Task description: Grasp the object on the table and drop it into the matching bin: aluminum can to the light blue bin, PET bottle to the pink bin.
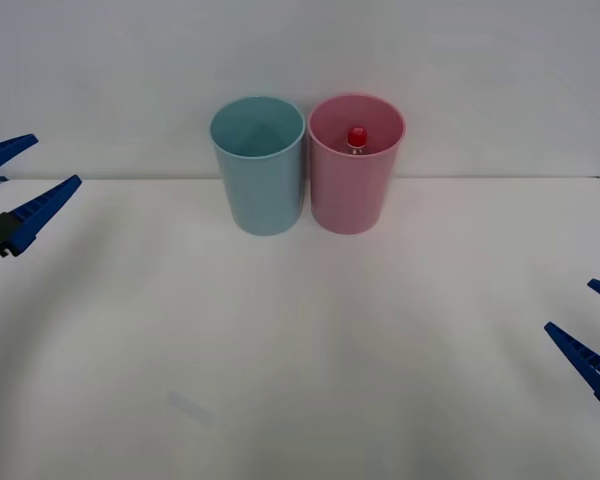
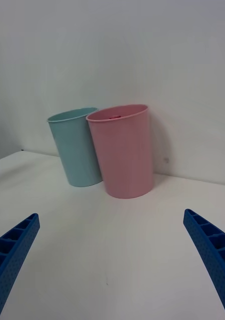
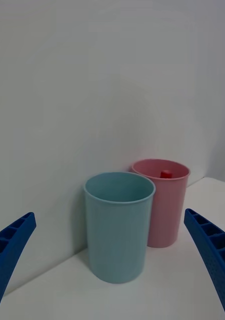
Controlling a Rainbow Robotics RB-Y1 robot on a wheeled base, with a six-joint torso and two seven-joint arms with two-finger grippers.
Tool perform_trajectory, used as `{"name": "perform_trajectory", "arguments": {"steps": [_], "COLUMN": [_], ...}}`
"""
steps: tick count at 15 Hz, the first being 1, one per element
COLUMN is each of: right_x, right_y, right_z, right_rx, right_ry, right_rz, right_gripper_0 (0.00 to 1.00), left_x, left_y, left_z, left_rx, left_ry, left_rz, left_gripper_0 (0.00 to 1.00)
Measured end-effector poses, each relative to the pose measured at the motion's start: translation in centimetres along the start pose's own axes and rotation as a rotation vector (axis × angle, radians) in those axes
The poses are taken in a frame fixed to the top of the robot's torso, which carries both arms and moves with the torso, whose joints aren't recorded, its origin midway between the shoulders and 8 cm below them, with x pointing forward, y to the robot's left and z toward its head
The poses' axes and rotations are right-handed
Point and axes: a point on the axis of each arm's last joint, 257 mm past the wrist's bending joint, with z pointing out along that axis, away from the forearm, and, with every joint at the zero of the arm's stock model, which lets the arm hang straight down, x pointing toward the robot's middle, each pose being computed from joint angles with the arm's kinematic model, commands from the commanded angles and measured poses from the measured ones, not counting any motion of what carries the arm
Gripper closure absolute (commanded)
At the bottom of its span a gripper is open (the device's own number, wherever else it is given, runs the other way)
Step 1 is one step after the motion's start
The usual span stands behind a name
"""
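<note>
PET bottle (image 1: 357, 137) inside pink bin (image 1: 354, 190), red cap barely visible from right wrist

Plain white wall (image 1: 300, 50) behind

Pink bin (image 1: 357, 190), light blue bin (image 1: 259, 185)

The PET bottle (image 1: 357, 138) stands inside the pink bin (image 1: 355, 190), just right of the light blue bin (image 1: 259, 185).
</note>
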Motion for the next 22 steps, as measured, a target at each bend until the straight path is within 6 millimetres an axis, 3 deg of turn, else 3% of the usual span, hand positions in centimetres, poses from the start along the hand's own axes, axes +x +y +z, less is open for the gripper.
{"name": "perform_trajectory", "arguments": {"steps": [5,12,16,22], "right_x": [0.0,0.0,0.0,0.0], "right_y": [0.0,0.0,0.0,0.0], "right_z": [0.0,0.0,0.0,0.0], "right_rx": [0.000,0.000,0.000,0.000], "right_ry": [0.000,0.000,0.000,0.000], "right_rz": [0.000,0.000,0.000,0.000], "right_gripper_0": [0.00,0.00,0.00,0.00], "left_x": [1.6,5.7,6.3,7.1], "left_y": [-0.8,-2.8,-3.5,-4.1], "left_z": [-5.9,-11.4,-13.0,-13.5], "left_rx": [-0.031,-0.030,-0.028,-0.027], "left_ry": [0.101,0.225,0.251,0.265], "left_rz": [0.031,0.099,0.090,0.061], "left_gripper_0": [0.00,0.00,0.00,0.00]}}
